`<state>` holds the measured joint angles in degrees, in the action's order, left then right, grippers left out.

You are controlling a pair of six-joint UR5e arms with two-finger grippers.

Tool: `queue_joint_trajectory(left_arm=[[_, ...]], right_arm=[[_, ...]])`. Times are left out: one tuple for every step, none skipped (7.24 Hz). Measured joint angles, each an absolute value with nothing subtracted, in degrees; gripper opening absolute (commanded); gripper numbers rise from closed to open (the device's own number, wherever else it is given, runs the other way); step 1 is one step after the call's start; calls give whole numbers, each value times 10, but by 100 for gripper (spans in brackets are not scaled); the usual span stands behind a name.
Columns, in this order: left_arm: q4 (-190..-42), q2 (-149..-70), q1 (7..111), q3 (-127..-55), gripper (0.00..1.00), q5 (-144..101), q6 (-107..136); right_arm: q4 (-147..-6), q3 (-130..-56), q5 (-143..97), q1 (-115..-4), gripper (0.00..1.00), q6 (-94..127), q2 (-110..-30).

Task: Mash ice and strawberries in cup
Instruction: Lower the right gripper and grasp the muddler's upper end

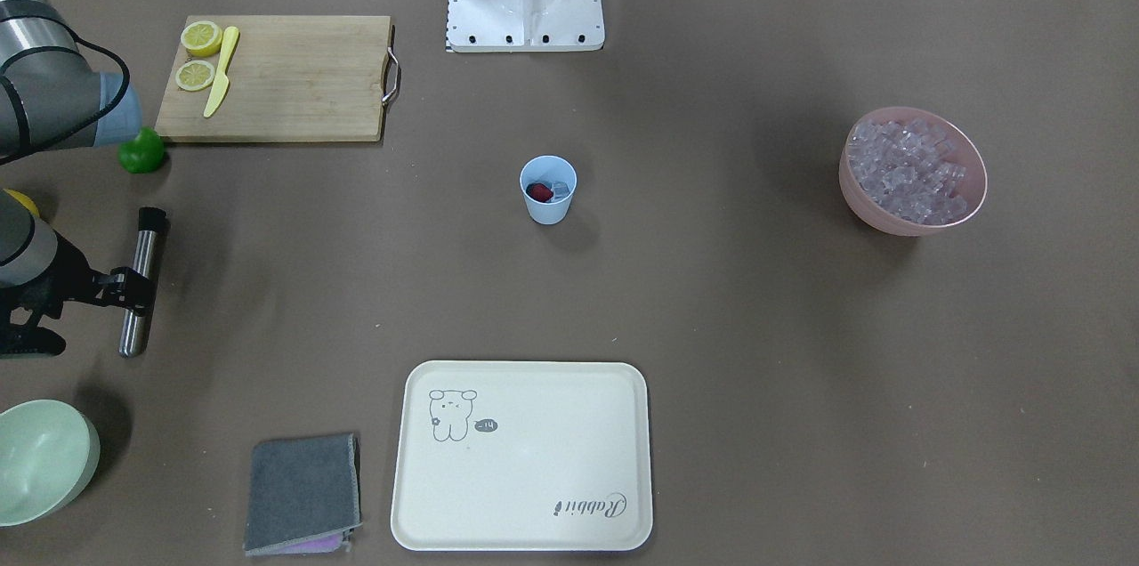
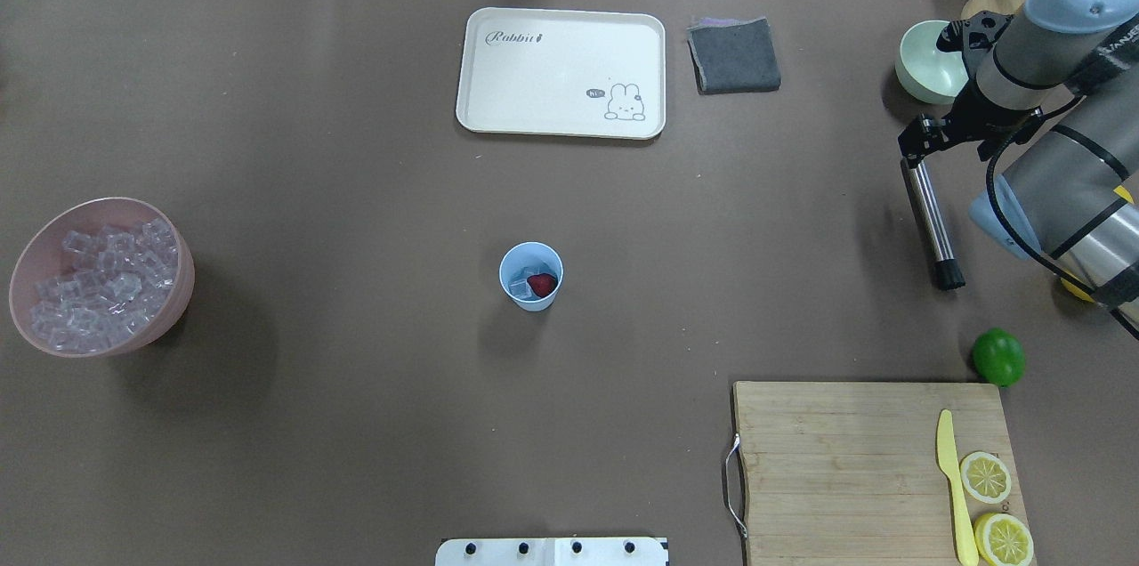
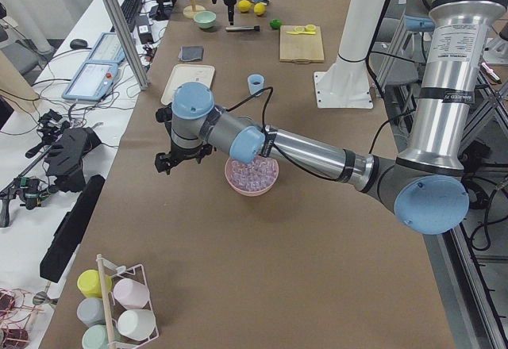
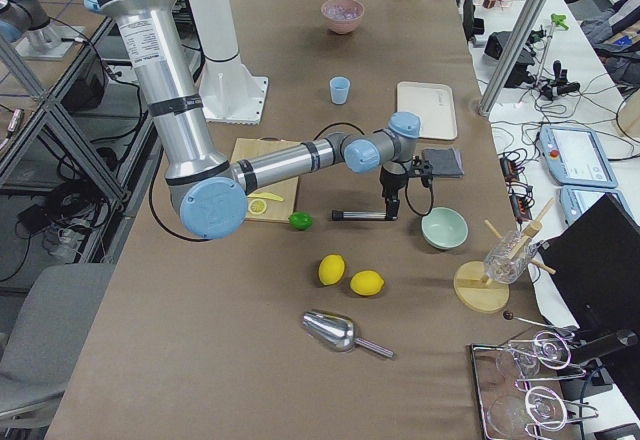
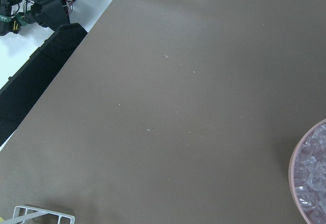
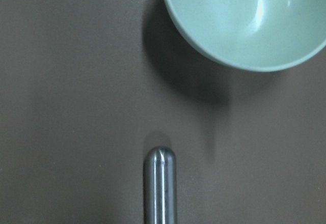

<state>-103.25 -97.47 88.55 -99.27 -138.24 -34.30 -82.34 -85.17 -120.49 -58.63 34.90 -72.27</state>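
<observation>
The right gripper [image 1: 133,293] hangs fingers-down over a brushed-steel rod with a black cap [image 1: 147,250]. The rod lies flat on the brown table [image 1: 756,326]. The jaws look parted, one on either side of the rod near its rounded end, and they've got hold of nothing.

A pale green bowl [image 1: 53,450] sits just past that rounded end. In the right wrist view the two are near each other but not touching. Out beyond the rod's black end there's a round green lime [image 1: 141,151]. It's right by the corner of a wooden cutting board [image 1: 294,76] that has two lemon halves [image 1: 201,38] and a yellow plastic knife [image 1: 220,72] on it.

The light-blue plastic cup [image 1: 547,206] stands upright mid-table, well apart from both arms. The red strawberry [image 1: 537,191] and a few clear ice cubes [image 1: 561,189] are inside it.

The left gripper [image 3: 164,161] hovers above bare table just beside a pink bowl [image 1: 876,210] heaped with more cubes. Only the side view shows it, with its jaws wide open.

A cream tray [image 1: 525,495] and a folded grey cloth [image 1: 302,490] lie side by side on the operators' edge.
</observation>
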Motion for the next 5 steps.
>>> queue_joint_trajectory(left_arm=[[-1040, -975, 886, -994, 97, -1376, -343], [-1051, -975, 886, -994, 97, -1369, -343], [-1056, -975, 885, -994, 97, -1366, -343], [-1058, -975, 884, -994, 97, -1364, -343], [-1059, -976, 884, -994, 97, -1363, -343]], right_arm=[[-812, -837, -1212, -586, 100, 349, -722], [-804, -830, -1226, -586, 100, 350, -721], [-801, -827, -1242, -586, 100, 351, -719], [-800, -825, -1253, -587, 100, 352, -716], [-799, -821, -1258, -587, 100, 353, -715]])
